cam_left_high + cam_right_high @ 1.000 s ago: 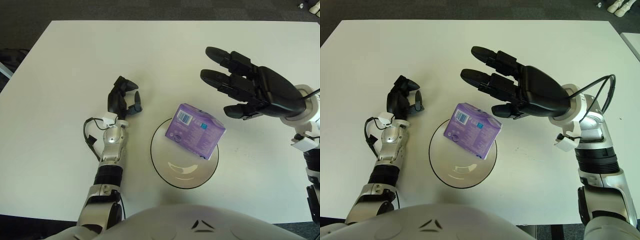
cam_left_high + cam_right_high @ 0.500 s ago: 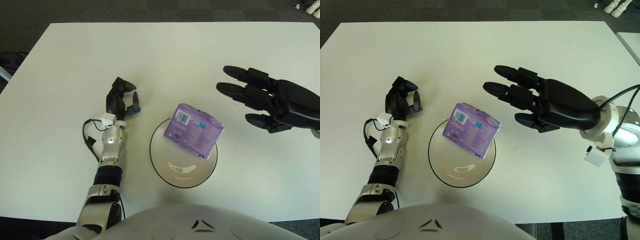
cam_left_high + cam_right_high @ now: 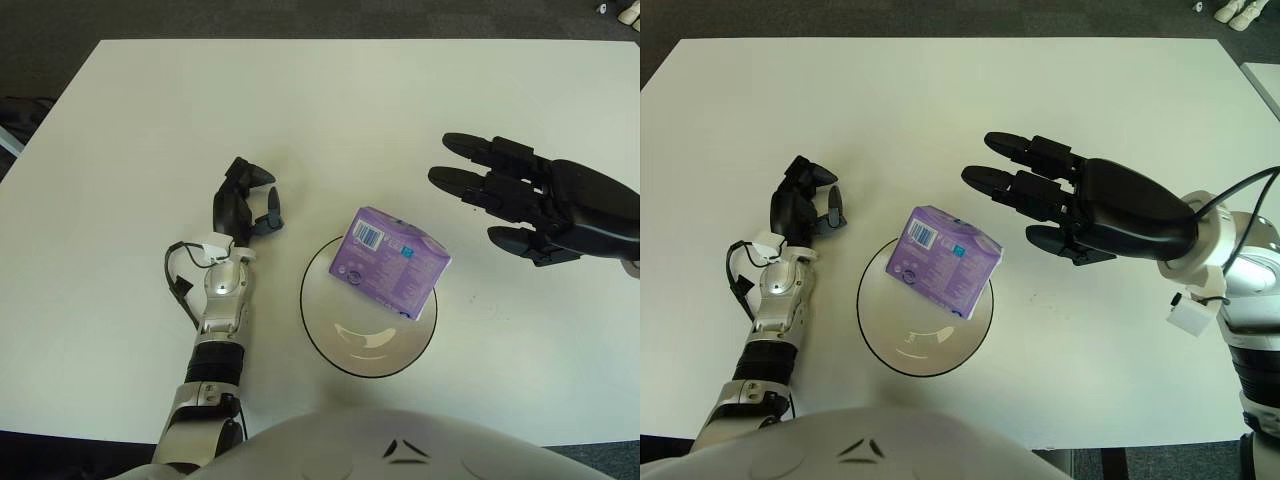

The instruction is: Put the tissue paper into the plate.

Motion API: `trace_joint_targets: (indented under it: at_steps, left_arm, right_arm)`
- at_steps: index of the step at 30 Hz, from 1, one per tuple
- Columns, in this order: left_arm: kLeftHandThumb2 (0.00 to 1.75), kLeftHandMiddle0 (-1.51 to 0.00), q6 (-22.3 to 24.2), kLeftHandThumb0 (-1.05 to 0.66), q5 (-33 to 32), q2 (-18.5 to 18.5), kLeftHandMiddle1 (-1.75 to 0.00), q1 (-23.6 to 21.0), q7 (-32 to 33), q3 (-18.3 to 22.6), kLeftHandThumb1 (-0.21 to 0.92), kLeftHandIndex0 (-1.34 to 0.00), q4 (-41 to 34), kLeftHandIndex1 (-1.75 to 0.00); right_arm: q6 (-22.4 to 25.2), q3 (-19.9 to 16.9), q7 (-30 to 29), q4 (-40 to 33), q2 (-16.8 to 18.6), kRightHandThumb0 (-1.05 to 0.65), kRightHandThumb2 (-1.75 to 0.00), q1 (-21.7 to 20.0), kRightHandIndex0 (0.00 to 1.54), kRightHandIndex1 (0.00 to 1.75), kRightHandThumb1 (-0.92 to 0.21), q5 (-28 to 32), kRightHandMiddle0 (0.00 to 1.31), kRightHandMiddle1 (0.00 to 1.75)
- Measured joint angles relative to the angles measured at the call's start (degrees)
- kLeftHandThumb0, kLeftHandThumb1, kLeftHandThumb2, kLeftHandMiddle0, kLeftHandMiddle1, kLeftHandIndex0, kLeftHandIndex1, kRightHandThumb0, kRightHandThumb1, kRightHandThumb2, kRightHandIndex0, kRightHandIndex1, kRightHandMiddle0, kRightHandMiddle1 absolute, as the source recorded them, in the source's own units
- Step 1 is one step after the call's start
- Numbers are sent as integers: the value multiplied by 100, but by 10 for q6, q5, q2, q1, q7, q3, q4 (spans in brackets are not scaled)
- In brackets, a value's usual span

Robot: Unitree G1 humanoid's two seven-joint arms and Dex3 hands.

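Nearest to you, the white plate [image 3: 880, 335] with its dark rim sits on the white surface [image 3: 940, 110], a little left of centre. The purple tissue paper pack [image 3: 950, 260] lies tilted across the plate's far right rim, one end inside the plate and its right edge overhanging toward the surface. Its barcode label faces up at the far left corner.

To the left of the plate you see the left robot hand [image 3: 805, 205], its forearm running from the near edge away from you. Its dark fingers are loosely curled with the tips apart, and they hold nothing. You cannot tell whether it touches the surface.

To the right of the pack and slightly farther, the right robot hand [image 3: 1080, 205] hovers with its palm turned down and its fingers [image 3: 1025, 150] stretched out and spread toward the left. It grips nothing, and a clear gap separates its fingertips from the pack.

Beyond both hands the surface stretches away to its far edge, where dark floor begins.
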Motion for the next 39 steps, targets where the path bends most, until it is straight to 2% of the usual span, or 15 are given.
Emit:
trace_joint_targets:
  at_steps: [5,6,7,8,9,12,15,20,24,28,31,39]
  left_arm:
    - [125,-99,1,-46,0,2,-175,2,-3,-4,38,-56,-1,-175]
    - [125,-99,0,-46,0,2,-175,1,-3,-4,38,-56,-2,-175]
    - [125,-99,-2,-46,0,2,-175,1,-3,-4,38,-56,-5,-175]
    - [125,-99,-4,-46,-1,3,-175,-2,-3,-3,38,-56,-10,-175]
    - [125,-99,-5,-46,-1,3,-175,-3,-3,-3,38,-56,-14,-175]
    - [123,-98,-7,-45,-1,2,-175,-4,-3,-3,39,-55,-17,-175]
    - [123,-98,-7,-45,-1,2,-175,-4,-3,-3,40,-54,-19,-175]
    - [123,-98,-5,-45,-1,2,-175,-2,-3,-3,40,-55,-24,-175]
    - [124,-97,0,-45,0,0,-175,5,-3,-4,39,-55,-25,-175]
    - [125,-98,16,-46,1,-3,-175,17,-2,-7,38,-56,-27,-175]
    - [126,-99,18,-46,0,-5,-175,24,-2,-8,37,-57,-31,-175]
    - [127,-99,15,-46,-4,-5,-175,27,-10,-9,36,-57,-32,-175]
  right_arm:
    - [0,0,3,-2,0,-40,-103,0,0,0,-92,0,0,0]
    - [2,2,1,-3,7,-39,-95,0,16,44,-85,2,11,63]
    - [16,8,-14,-6,16,-39,-93,1,20,63,-82,16,15,85]
    - [30,14,-33,-11,34,-38,-89,1,27,89,-78,31,21,117]
    - [44,20,-55,-15,56,-38,-86,1,31,106,-76,48,25,138]
    - [85,47,-117,-27,140,-38,-84,2,36,126,-72,97,30,163]
    - [130,73,-176,-35,217,-38,-84,3,36,131,-71,138,31,171]
    - [208,102,-275,-45,331,-37,-82,6,33,134,-71,203,31,174]
    - [281,112,-368,-54,420,-38,-83,12,31,135,-70,264,32,174]
    - [355,107,-462,-59,508,-38,-84,20,30,135,-70,319,32,175]
    - [397,101,-496,-60,545,-38,-84,26,30,135,-69,334,33,175]
    - [461,76,-528,-84,587,-38,-85,26,31,135,-68,338,33,175]
